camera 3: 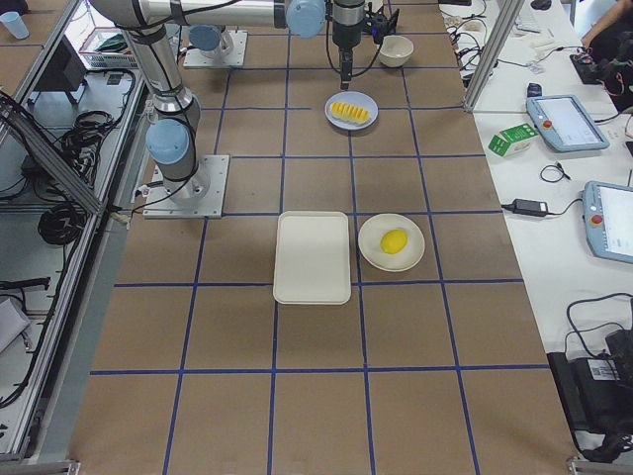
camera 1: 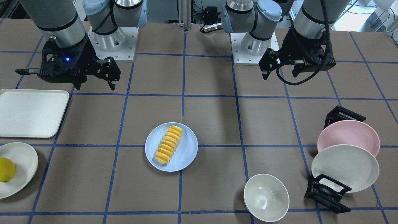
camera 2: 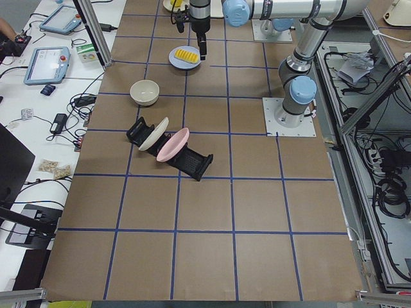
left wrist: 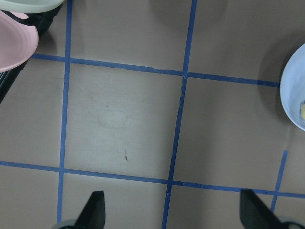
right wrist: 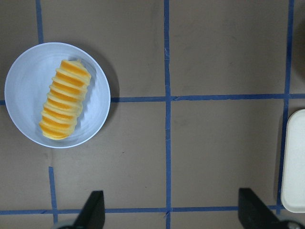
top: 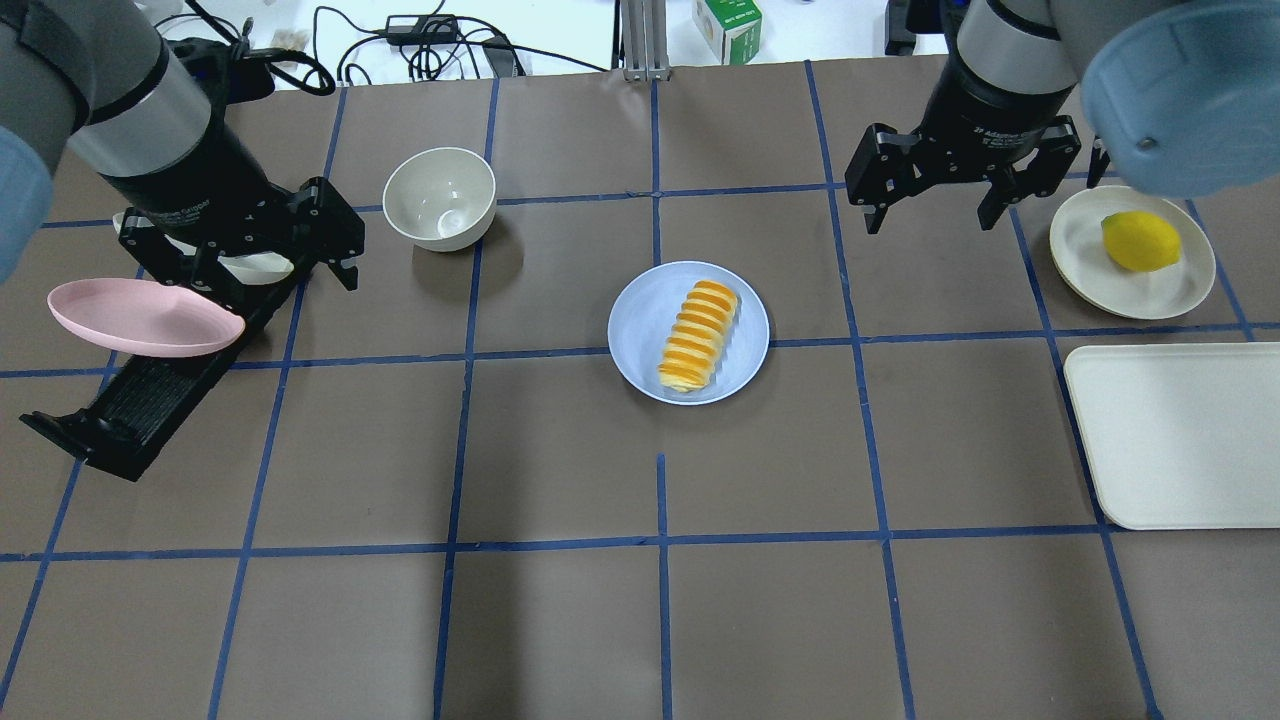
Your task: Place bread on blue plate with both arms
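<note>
The bread [camera 1: 168, 144], a ridged orange-and-yellow loaf, lies across the blue plate [camera 1: 186, 152] at the table's middle, and both show in the overhead view as bread [top: 698, 336] on plate [top: 635, 330]. My left gripper [top: 270, 285] is open and empty, raised over bare table between the plate rack and the plate. My right gripper [top: 930, 222] is open and empty, raised to the right of the plate. In the right wrist view the bread [right wrist: 64, 106] sits on the plate [right wrist: 26, 95] at upper left. The left wrist view shows only the plate's edge [left wrist: 293, 95].
A white tray [top: 1180, 430] and a cream plate [top: 1085, 255] with a lemon [top: 1140, 240] lie at the right. A white bowl [top: 440, 197] stands left of centre. A black rack [top: 140, 400] holds a pink plate [top: 140, 318] and a cream plate [camera 1: 345, 168].
</note>
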`<state>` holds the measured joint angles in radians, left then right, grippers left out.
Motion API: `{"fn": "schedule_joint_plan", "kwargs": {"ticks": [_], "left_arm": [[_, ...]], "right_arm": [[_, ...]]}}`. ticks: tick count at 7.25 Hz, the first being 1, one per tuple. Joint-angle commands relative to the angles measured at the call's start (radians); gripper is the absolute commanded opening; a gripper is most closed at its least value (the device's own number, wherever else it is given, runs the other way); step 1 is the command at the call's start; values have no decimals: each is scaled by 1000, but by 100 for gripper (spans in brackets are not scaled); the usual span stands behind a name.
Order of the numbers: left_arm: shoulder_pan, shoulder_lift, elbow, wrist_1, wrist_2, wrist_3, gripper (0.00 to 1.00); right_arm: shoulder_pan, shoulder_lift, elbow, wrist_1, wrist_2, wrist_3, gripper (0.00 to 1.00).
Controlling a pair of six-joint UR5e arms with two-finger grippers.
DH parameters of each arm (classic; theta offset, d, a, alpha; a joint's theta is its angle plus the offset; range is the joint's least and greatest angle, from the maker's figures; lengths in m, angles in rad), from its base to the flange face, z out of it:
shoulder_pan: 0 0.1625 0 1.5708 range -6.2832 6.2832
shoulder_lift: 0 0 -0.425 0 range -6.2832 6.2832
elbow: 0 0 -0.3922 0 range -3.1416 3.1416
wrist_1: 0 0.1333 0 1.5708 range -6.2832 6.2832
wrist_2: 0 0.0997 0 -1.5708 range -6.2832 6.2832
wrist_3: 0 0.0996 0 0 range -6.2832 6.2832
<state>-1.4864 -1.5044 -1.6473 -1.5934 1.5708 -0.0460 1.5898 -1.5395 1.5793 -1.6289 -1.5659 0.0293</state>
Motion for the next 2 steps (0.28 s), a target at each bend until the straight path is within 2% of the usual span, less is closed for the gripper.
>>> {"fn": "schedule_joint_plan", "kwargs": {"ticks": [1,2], "left_arm": [[0,0,1,7,0,0,100],[0,0,3,12,-2,0,100]], "right_arm": [[-1,1,4,0,1,3,100],[-1,-2,7,0,1,6,100]]}}
